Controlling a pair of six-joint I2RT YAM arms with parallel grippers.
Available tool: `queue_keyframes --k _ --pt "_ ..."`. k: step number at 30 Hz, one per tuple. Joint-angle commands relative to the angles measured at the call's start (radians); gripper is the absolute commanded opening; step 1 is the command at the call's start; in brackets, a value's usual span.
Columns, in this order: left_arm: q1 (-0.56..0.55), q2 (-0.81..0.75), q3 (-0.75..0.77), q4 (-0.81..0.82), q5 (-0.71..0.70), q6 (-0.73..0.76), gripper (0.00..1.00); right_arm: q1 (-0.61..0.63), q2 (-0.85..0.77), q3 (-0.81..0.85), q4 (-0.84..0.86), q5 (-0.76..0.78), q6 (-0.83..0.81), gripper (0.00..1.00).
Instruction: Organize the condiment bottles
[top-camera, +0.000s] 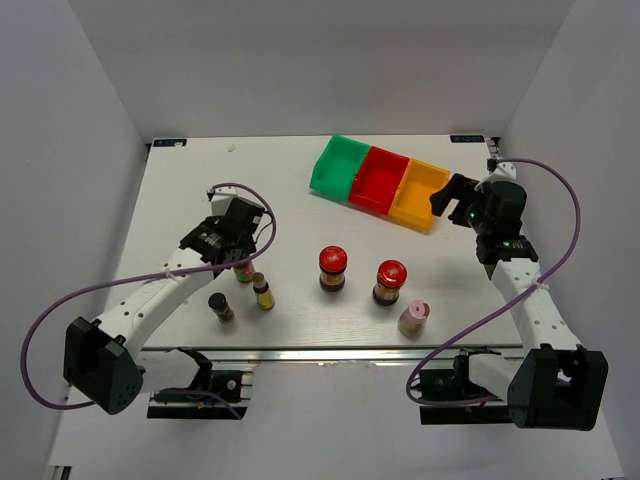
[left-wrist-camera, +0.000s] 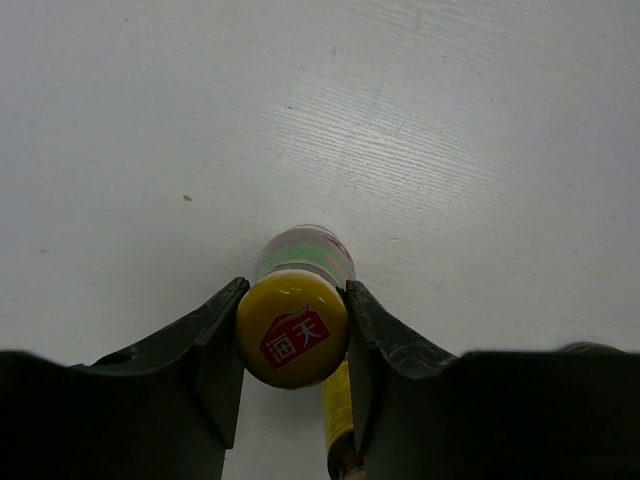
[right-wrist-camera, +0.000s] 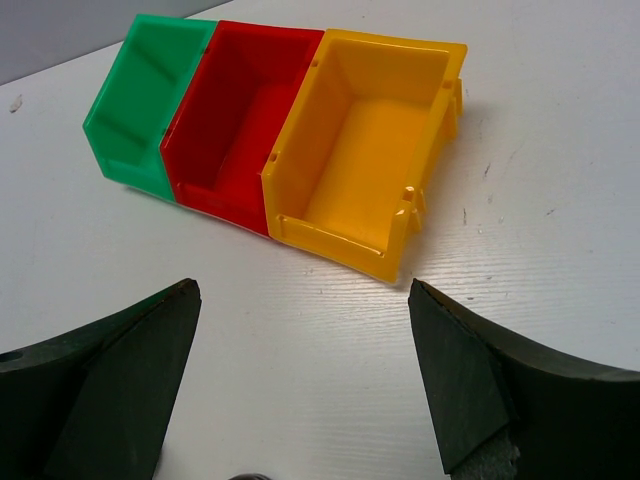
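Left gripper (left-wrist-camera: 296, 292): clamped on the yellow-capped bottle (left-wrist-camera: 292, 338), a finger pressed to each side of its cap.
Where it is: upright on the table (left-wrist-camera: 400, 120), right between those fingers.
Right gripper (right-wrist-camera: 300, 310): spread wide, holding nothing, facing the yellow bin (right-wrist-camera: 365, 140).

Light was bright and even, falling from overhead onto the matte white tabletop (top-camera: 300, 190), which looked nearly washed out in the top view. The plain grey enclosure walls (top-camera: 80, 120) read dimmer. Shadows beside the small capped condiment bottles (top-camera: 333, 268) were short, soft and faint. In the left wrist view a pale highlight sat on the slim bottle with a glossy yellow cap (left-wrist-camera: 292, 330), whose red label was sharp. The black fingers (left-wrist-camera: 200, 370) of the left gripper (left-wrist-camera: 295, 290) were underexposed and soft near the bottom edge. In the right wrist view the green, red and yellow plastic bins (right-wrist-camera: 215, 168) were crisp and saturated, mildly shaded inside. The dark fingers (right-wrist-camera: 470, 380) of the right gripper (right-wrist-camera: 302, 290) showed little detail.
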Motion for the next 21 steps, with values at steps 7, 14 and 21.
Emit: queue_keyframes --k 7,14,21 --pt "-0.041 0.053 0.09 -0.051 -0.093 -0.009 0.3 -0.003 -0.004 0.031 0.01 0.033 -0.027 0.89" --pt "-0.049 0.1 0.224 0.008 -0.095 0.067 0.1 -0.003 -0.006 0.033 0.009 0.039 -0.03 0.89" --pt "-0.049 0.191 0.386 0.136 -0.059 0.181 0.0 -0.003 0.002 0.036 0.028 -0.036 -0.07 0.89"
